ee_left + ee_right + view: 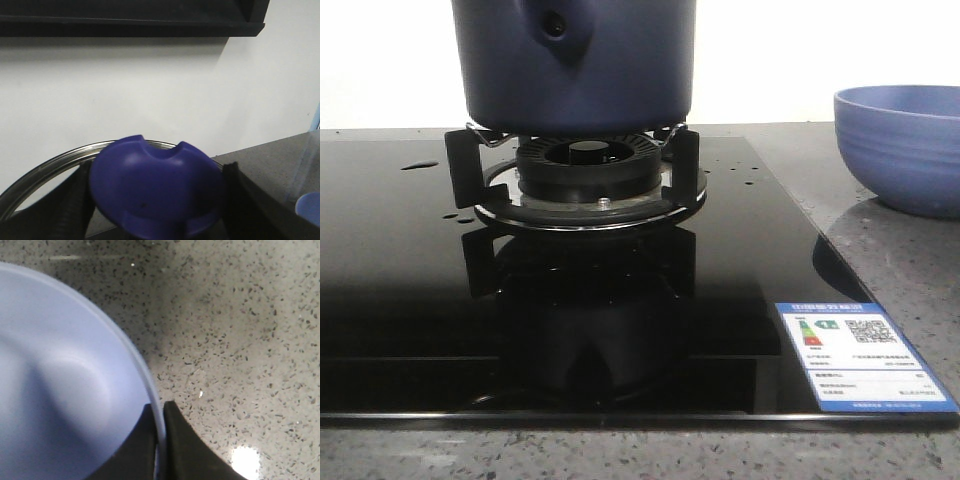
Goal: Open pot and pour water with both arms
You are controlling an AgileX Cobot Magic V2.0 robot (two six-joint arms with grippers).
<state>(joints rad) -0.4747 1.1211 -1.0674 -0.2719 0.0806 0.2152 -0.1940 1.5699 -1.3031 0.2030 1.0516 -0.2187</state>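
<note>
The dark navy pot (pixel 575 60) stands on the gas burner (pixel 585 165), its handle mount with the round hole facing me. Neither gripper shows in the front view. In the left wrist view my left gripper (pixel 155 202) is shut on the blue knob (pixel 155 180) of a lid with a metal rim (pixel 40 172), held up in front of a white wall. My right gripper (pixel 160 415) is shut on the rim of the periwinkle bowl (pixel 65 380), one finger inside and one outside. Small water drops (pixel 420 165) lie on the black hob.
The bowl (pixel 905 145) sits on the speckled stone counter (pixel 890 260) to the right of the glass hob (pixel 420 300). An energy label (pixel 860 355) is stuck at the hob's front right corner. A dark shelf (pixel 135 20) hangs on the wall.
</note>
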